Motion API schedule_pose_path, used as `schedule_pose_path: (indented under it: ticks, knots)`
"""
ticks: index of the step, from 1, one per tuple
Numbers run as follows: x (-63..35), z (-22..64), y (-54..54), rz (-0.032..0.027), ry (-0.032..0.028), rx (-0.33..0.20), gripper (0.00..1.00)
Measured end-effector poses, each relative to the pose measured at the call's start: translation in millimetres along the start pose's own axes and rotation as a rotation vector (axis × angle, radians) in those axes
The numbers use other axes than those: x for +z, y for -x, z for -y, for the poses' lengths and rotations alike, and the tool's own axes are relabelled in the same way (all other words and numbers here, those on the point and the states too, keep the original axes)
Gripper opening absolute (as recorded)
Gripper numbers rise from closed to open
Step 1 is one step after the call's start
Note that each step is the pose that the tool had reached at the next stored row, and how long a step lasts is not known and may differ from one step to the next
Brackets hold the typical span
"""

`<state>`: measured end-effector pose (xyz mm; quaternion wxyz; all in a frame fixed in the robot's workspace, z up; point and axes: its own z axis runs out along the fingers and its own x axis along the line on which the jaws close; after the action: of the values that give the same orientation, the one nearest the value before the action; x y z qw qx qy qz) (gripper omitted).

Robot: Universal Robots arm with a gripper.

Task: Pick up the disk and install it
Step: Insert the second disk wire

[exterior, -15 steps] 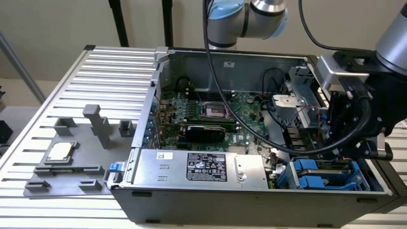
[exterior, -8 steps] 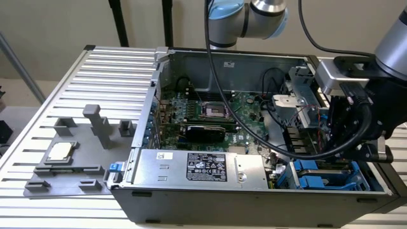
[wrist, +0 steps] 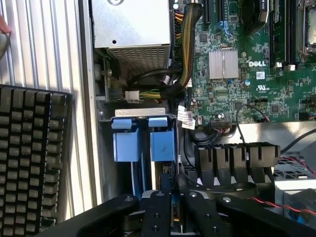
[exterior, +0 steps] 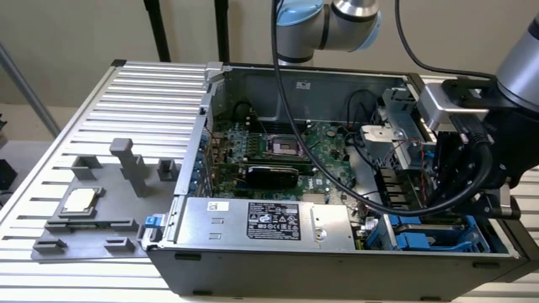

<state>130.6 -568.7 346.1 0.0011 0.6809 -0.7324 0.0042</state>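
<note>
Open PC case [exterior: 337, 189] lies on its side on the slatted surface [exterior: 126, 113]. The arm reaches down into the case corner at the exterior view's right, over the drive bay.

The hand [wrist: 173, 210] sits directly above the bay. In the wrist view its two black fingers [wrist: 157, 217] stand close together with a thin blue-and-yellow edge between them. This looks like the rail edge of the disk [wrist: 172, 210], pinched on edge, though the body and label of the drive are hidden. I judge the fingers pressed onto it, not spread.

Key relation: the disk hangs straight below the wrist, its long axis running away from the camera, down into the bay. Two blue carrier tabs [wrist: 143, 140] lie just ahead of the fingers, side by side, at the bay's mouth. The disk edge lines up near the tab next to the motherboard [wrist: 247, 74]; whether it is already seated in the slot cannot be told.

In the exterior view, blue bay plastic [exterior: 430, 237] shows just below the hand [exterior: 471, 183]. Power-supply box [exterior: 269, 218] lies beside the bay. A small CPU chip [exterior: 80, 201] rests on a grey fixture [exterior: 84, 227], well apart.

Arm pose: wrist vertical, tool pointing down into the case.
</note>
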Motion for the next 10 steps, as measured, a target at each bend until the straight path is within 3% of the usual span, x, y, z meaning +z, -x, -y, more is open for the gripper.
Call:
schedule_pose_path:
  ticks: [10]
  knots:
    - [3.4,0.5,-0.4,0.0006,-0.0091,-0.005,0.16]
